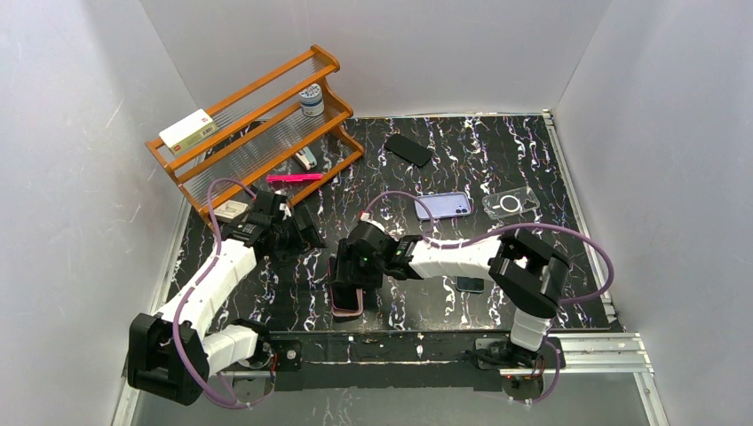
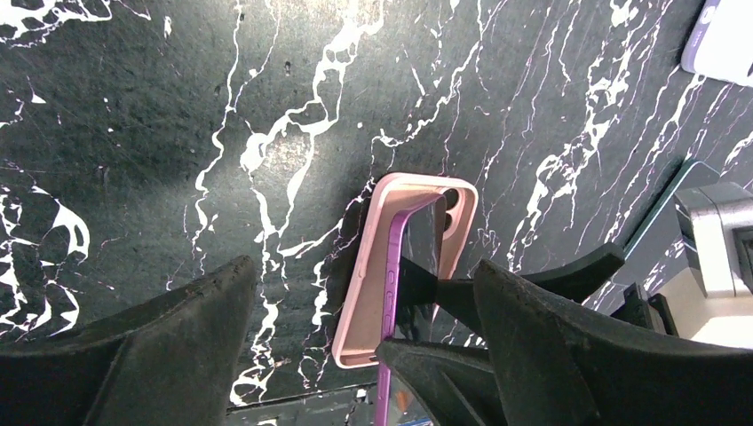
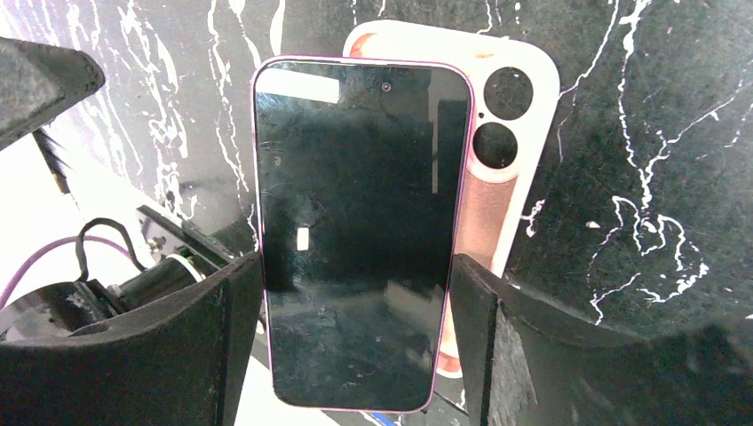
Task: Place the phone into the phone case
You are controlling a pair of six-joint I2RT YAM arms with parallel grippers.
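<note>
Presently: purple phone (image 3: 355, 222), clamped across long edges by right gripper (image 3: 355, 306), tilted over pink phone case (image 3: 502, 191) showing upper right, axes slightly askew; left gripper (image 2: 364, 271) wide, empty.

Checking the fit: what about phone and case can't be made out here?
- Top view: the right tool covers much of the pink case.
- Right wrist: the phone hides the case's left edge, so seating is unclear.
- Left wrist: phone's lower end is cut off by the frame.
</note>
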